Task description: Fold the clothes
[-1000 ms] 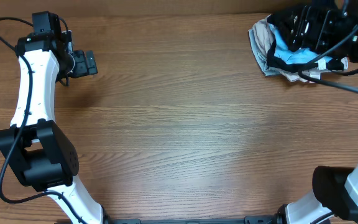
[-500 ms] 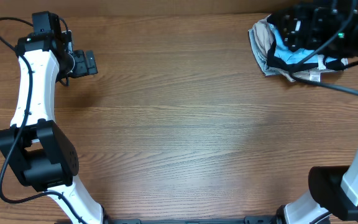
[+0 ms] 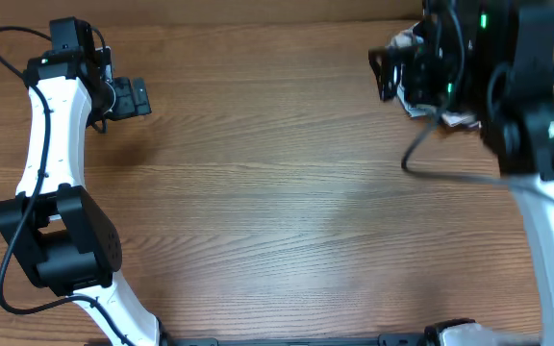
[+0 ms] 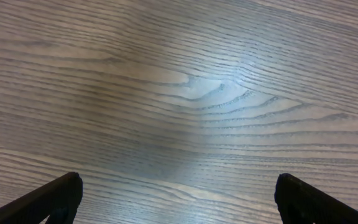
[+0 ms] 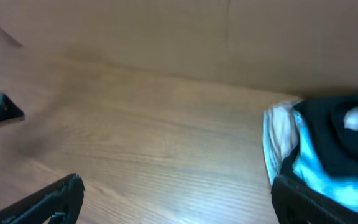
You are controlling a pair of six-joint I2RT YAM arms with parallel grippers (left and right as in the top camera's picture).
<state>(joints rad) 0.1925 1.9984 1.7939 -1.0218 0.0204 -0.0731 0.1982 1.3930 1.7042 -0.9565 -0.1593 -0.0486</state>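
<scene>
The wood-grain bench [image 3: 277, 192] ran back to a plain brown wall [image 5: 166, 31]. From above, the right arm [image 3: 527, 125] hid most of the far right corner. There the black clothes [image 5: 334, 134] lay crumpled on a light blue and beige bundle [image 5: 309, 171]; their long axis could not be told. The left tool [image 4: 178, 186] and the right tool [image 5: 179, 199] both gaped wide, holding nothing.

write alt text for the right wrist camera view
A blurred black garment with a white spot lies on light blue and beige cloth at the picture's right, on a wooden table. The two dark fingertips of the right claw show in the bottom corners, wide apart, holding nothing.
</scene>
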